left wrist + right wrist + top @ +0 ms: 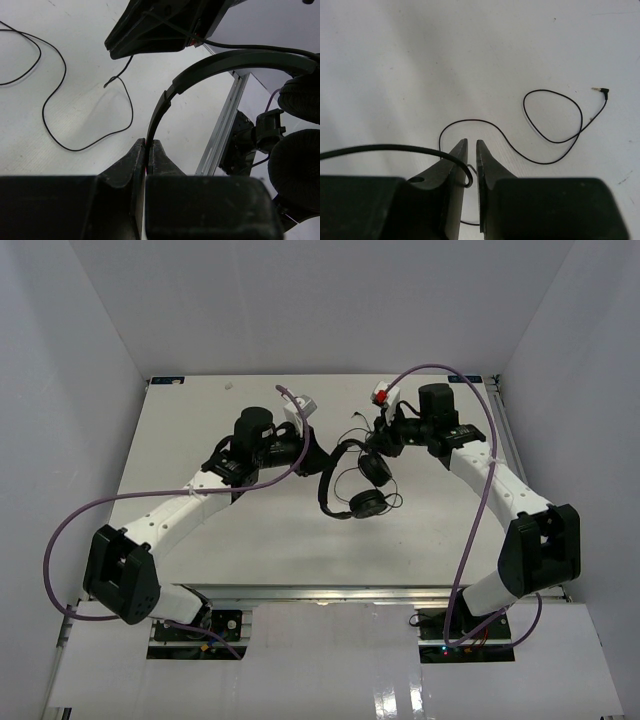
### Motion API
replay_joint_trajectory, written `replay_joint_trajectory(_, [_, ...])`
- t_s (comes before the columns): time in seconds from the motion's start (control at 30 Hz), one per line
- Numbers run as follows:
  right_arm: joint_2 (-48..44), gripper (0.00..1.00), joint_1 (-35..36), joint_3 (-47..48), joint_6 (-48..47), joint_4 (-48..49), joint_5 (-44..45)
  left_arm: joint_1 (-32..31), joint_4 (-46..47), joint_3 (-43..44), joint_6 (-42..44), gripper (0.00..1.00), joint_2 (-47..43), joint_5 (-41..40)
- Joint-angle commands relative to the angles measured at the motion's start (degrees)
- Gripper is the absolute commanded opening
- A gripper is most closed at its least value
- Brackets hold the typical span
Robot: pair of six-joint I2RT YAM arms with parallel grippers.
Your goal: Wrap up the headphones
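The left tool (148,150) is clamped on the thin headband of the headphones (367,504), which are at the middle of the table (200,420) between the two arms. The right tool (472,145) is slightly open around the cable (543,90), whose plug (602,90) lies on the table

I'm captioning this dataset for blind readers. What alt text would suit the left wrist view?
The left gripper is clamped on the thin headband of the black headphones, which arcs right to two padded earcups. Its thin cable loops loosely over the white table at left.
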Motion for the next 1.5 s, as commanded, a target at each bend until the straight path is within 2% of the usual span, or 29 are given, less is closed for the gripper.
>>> replay_joint_trajectory(0.0, [-0.51, 0.24, -2.08, -1.33, 3.65, 3.63, -9.91, -0.23, 1.71, 3.98, -2.61, 0.00, -4.39, -2.84])
replay_joint_trajectory(0.23, [-0.87, 0.47, -2.76, -4.30, 7.64, 8.74, -22.96, -0.23, -3.42, 9.64, -4.93, 0.00, -3.25, -7.65])
replay_joint_trajectory(0.33, [-0.73, 0.58, -2.69, -7.61, 13.28, 17.48, -27.33, -0.30, -6.66, 13.45, -5.78, 0.00, -2.48, -9.13])
replay_joint_trajectory(0.4, [0.25, 0.63, -2.67, -10.97, 19.79, 27.32, -32.28, -0.32, -8.70, 16.10, -6.36, 0.00, -2.20, -10.01])
replay_joint_trajectory(0.5, [1.91, 0.66, -2.67, -15.54, 29.80, 42.74, -36.30, -0.32, -12.29, 20.50, -7.75, 0.00, -2.24, -11.87])
replay_joint_trajectory(0.63, [2.90, 0.69, -2.59, -22.18, 37.55, 62.29, -40.13, -0.32, -15.97, 25.21, -9.25, 0.00, -2.72, -15.95])
replay_joint_trajectory(0.83, [6.32, 0.72, -2.67, -29.11, 56.03, 96.78, -44.04, -0.32, -19.09, 33.50, -11.64, 0.00, -1.76, -18.98])
replay_joint_trajectory(0.87, [6.33, 0.72, -2.59, -29.81, 56.10, 96.90, -44.05, -0.32, -19.69, 33.54, -11.64, 0.00, -1.50, -19.67])
replay_joint_trajectory(0.97, [8.15, 0.71, -2.46, -32.53, 65.82, 114.11, -45.57, -0.30, -22.49, 39.91, -11.39, 0.00, -0.46, -23.64])
replay_joint_trajectory(1.1, [8.03, 0.67, -2.15, -35.20, 69.55, 120.98, -46.06, -0.15, -25.45, 44.22, -11.11, 0.00, 1.44, -28.02])
replay_joint_trajectory(1.2, [6.36, 0.60, -1.74, -36.87, 69.45, 121.25, -45.71, 0.03, -26.45, 46.54, -11.79, 0.00, 2.78, -30.37])
replay_joint_trajectory(1.3, [3.21, 0.51, -1.79, -37.99, 65.12, 113.94, -44.55, 0.60, -27.07, 48.00, -12.77, 0.00, 3.99, -32.81])
replay_joint_trajectory(1.4, [-3.08, 0.39, -1.22, -38.26, 49.38, 91.38, -41.81, 1.14, -26.85, 48.39, -13.69, 0.00, 4.84, -34.66])
replay_joint_trajectory(1.47, [-8.11, 0.27, -0.23, -36.43, 31.35, 66.74, -38.46, 1.37, -26.55, 48.13, -14.31, 0.00, 5.17, -35.74])
